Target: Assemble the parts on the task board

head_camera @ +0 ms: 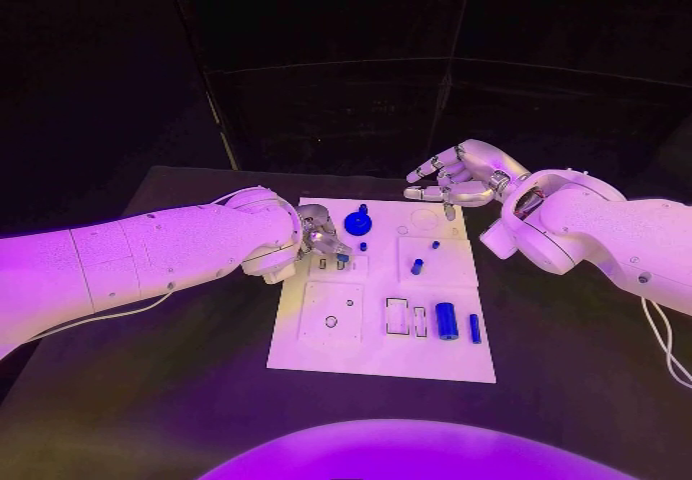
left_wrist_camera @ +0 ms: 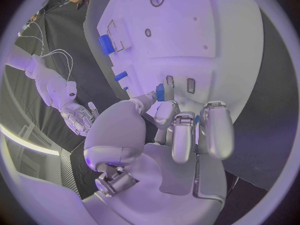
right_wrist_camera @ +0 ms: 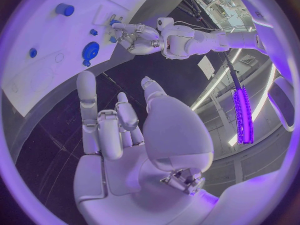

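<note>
The left hand (left_wrist_camera: 164, 116) pinches a small blue part (left_wrist_camera: 160, 92) directly above the task board's (head_camera: 378, 362) narrow slots (left_wrist_camera: 180, 83), while the right hand (head_camera: 459, 172), holding nothing, hovers farther away.

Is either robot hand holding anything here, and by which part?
The left robot hand pinches a small blue part at its upper end between its fingertips. The right robot hand holds nothing.

I see my left hand (head_camera: 320, 238) pinching a small blue part (left_wrist_camera: 160, 92) over the white task board (head_camera: 346, 345), with a blue cylinder (head_camera: 446, 320) lying on the board nearer me.
</note>
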